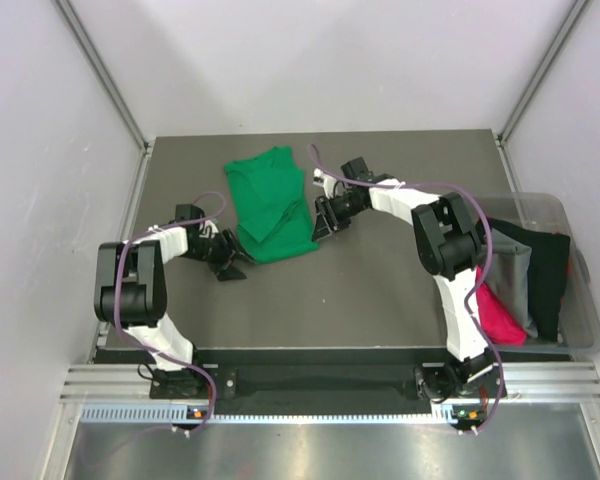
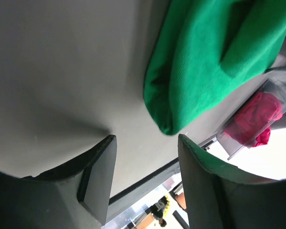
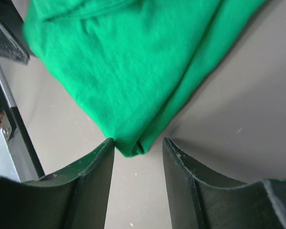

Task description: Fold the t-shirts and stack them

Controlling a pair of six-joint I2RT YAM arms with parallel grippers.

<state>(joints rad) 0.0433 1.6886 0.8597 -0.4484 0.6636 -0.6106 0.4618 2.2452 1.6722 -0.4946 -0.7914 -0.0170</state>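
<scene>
The left arm (image 1: 130,285) rose from its base at the near left, bent at the elbow and reached right, low over the table (image 1: 330,300). The left claw (image 1: 232,262) sat just beside the near left corner of the green t-shirt (image 1: 272,205). In the left wrist view its fingers (image 2: 97,176) stood spread with only bare table between them, and the shirt's rounded folded corner lay just ahead and to the right, apart from them.

The right arm (image 1: 445,235) rose from the near right, folded at the elbow and stretched left and far. It then dropped the right claw (image 1: 322,222) to the shirt's right edge, close to the near right corner. In the right wrist view that claw was spread too. The tip of the folded corner lay in the gap between its fingers (image 3: 93,181), and the left one looked to be just brushing the cloth. The cloth was not pinched.

The green t-shirt lay folded into a rough rectangle on the far middle of the table, between the two claws.

A clear plastic bin (image 1: 552,203) stood at the table's right edge. In it were a black shirt (image 1: 550,270) draped on the right, a grey shirt (image 1: 515,275) beside it and a pink shirt (image 1: 500,315) at the near end, all loosely heaped.
</scene>
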